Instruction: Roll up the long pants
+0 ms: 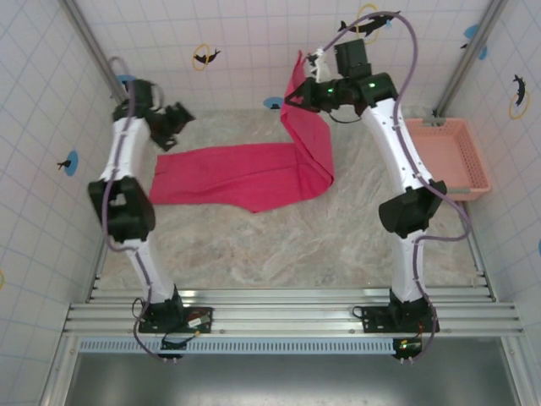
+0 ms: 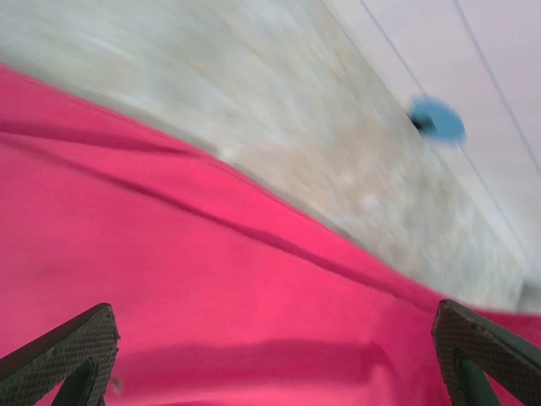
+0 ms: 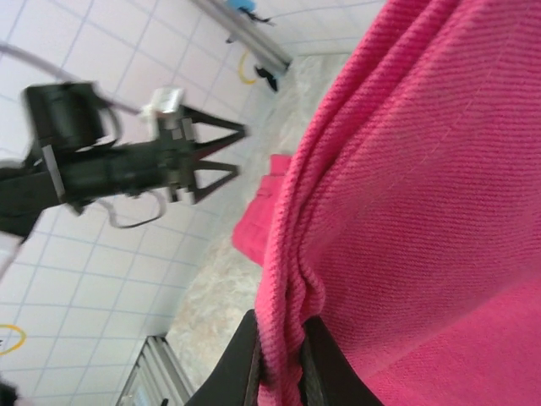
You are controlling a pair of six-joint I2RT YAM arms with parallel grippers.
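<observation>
Now, looking down on the pants (image 1: 245,173), draped across the middle of the desk (image 1: 254,254) with the long axis running left to right. Flat along the left stretch, then bending upward at the right end and climbing toward the back wall. Can't tell waist from cuffs at this range.

Up at that raised end, spotting the right pincer (image 1: 308,78), clamped together on a bunched edge of the cloth, pinching a thick fold between the fingers (image 3: 237,368) and holding it clear of the desk.

Over on the other side, picking out the left pincer (image 1: 173,118), spread wide apart, gripping nothing, hovering just above the flat left end. From its own camera, seeing red cloth directly beneath and between both fingertips, close but not clearly touching.

So, pointing left with the free end, up and back with the lifted end. Nearer to the flat end by far: the left arm. Nearer to the raised end, and gripping it: the right.

Judging the roll as not yet begun: no coil anywhere, just one bend between hanging part and flat part. Probably calls for carrying the lifted end leftward along that long axis, or laying it down first. Worth watching for sag and twist in the hanging stretch.

Off to the far right, well apart from all this, a pink basket (image 1: 452,156) at the desk's edge.
</observation>
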